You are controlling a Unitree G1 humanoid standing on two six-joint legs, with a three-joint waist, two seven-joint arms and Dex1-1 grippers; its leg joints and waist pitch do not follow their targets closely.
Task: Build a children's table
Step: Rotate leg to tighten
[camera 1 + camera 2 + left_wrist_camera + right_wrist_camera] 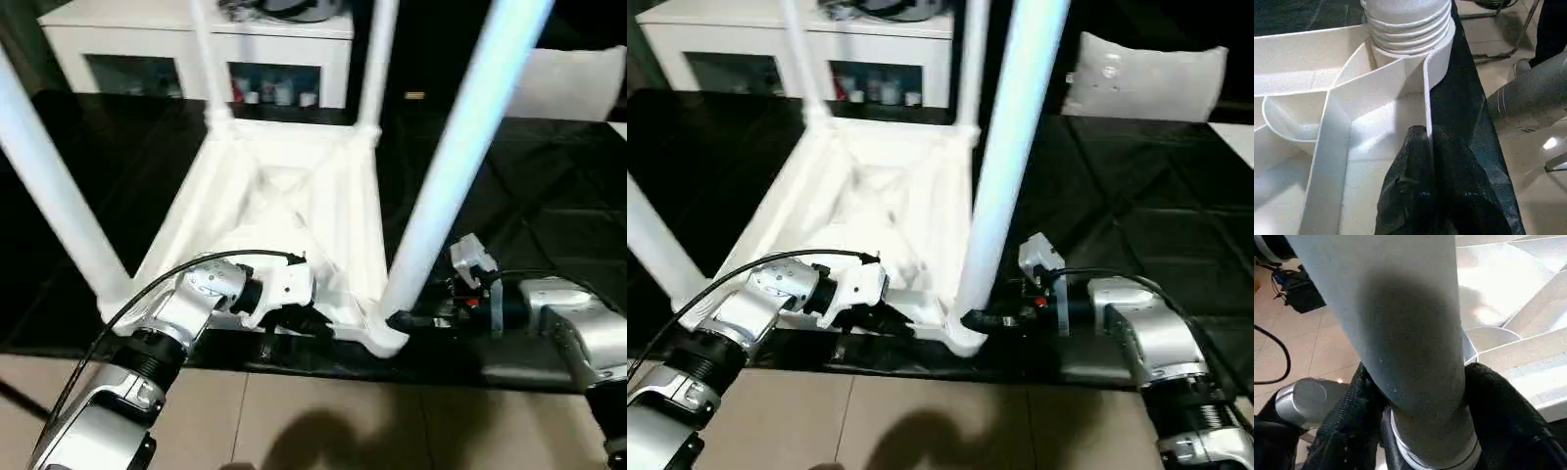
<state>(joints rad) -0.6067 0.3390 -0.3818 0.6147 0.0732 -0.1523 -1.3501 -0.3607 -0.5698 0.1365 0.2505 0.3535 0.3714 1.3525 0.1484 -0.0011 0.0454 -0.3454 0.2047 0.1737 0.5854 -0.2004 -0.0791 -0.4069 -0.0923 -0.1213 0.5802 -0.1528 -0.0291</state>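
Black mat [549, 186] carries the upturned tabletop [284, 196], legs up. Right gripper [1422, 426] grasps the near-right leg [460, 147] at its base; left gripper [1425, 161] clenched on the tabletop's near rim. Judgement: brace the rim, twist the leg straight down into its socket.

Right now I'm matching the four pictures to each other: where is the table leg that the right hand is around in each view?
Left eye: the near right leg, rising from the tabletop's near corner.
Right eye: same leg, centre.
Left wrist: its ribbed base in the socket.
Right wrist: leg between the black fingers.
Shared landmark: that corner socket.
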